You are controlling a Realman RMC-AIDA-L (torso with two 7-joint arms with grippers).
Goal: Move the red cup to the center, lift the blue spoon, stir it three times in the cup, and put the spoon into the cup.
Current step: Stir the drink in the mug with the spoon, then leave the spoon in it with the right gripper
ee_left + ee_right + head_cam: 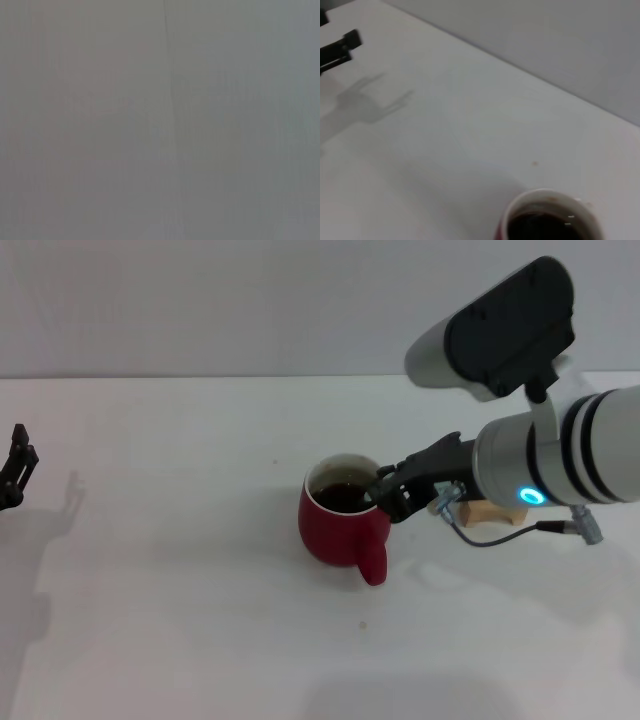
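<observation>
No readable text, label, brand or number was found anywhere in the three views. Nothing was printed on the red cup (335, 525), and the right arm (560, 460) carried only a glowing blue ring light (528, 496), which was no letter or digit. The white surface (180, 570) was left unmarked, and the left wrist view was filled with plain grey, so nothing could be read there either.

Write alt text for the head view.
The right hand hangs over the rim of the red cup of dark liquid on a white table. A tan wooden block lies behind the arm; the left hand sits at the left edge.
</observation>
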